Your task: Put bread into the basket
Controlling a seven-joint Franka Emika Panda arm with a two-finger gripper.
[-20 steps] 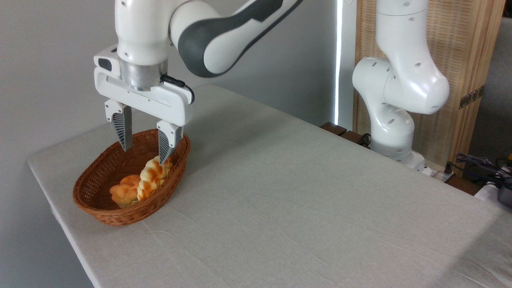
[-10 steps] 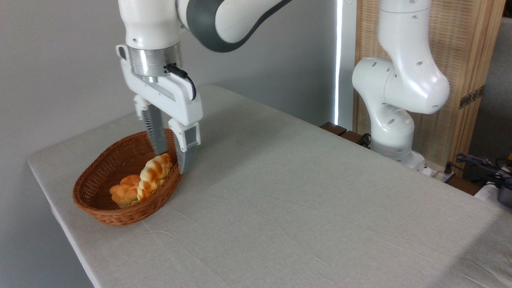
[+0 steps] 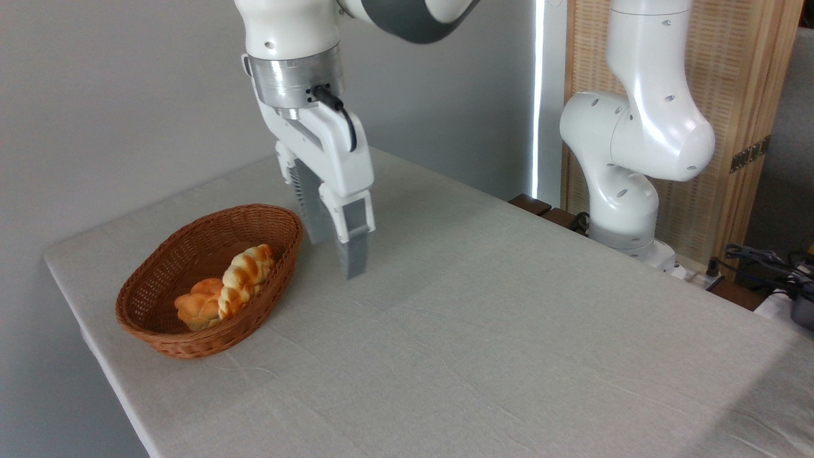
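My pincer [image 3: 335, 257] hangs above the bench [image 3: 483, 331], just to the right of the basket [image 3: 152, 331] and clear of its rim. I see it nearly edge-on, one finger in front of the other, so the gap between them is hard to read; nothing sits between the fingers, and I cannot tell from this angle how wide they stand. The fingertips point down at the pale cloth and do not touch it. A black cable [image 3: 337, 111] loops from my wrist down to the pincer's white housing.

The bread [image 3: 247, 278] lies inside the basket, along its right-hand wall, one tapered end up toward the far rim and the other down toward the middle. Its glossy golden crust with pale seams shows plainly. Touching its lower end is a small round bun [image 3: 197, 307], darker orange, resting on the basket floor toward the near end.

The basket stands near the left corner of the bench, upright, with its long side running away from the camera.

My base [image 3: 626, 191] rises at the bench's far right edge, in front of a slatted wooden screen [image 3: 744, 95]. Some cables [image 3: 763, 261] lie beyond the right end of the bench.

I can read no brand, label or writing on anything here.
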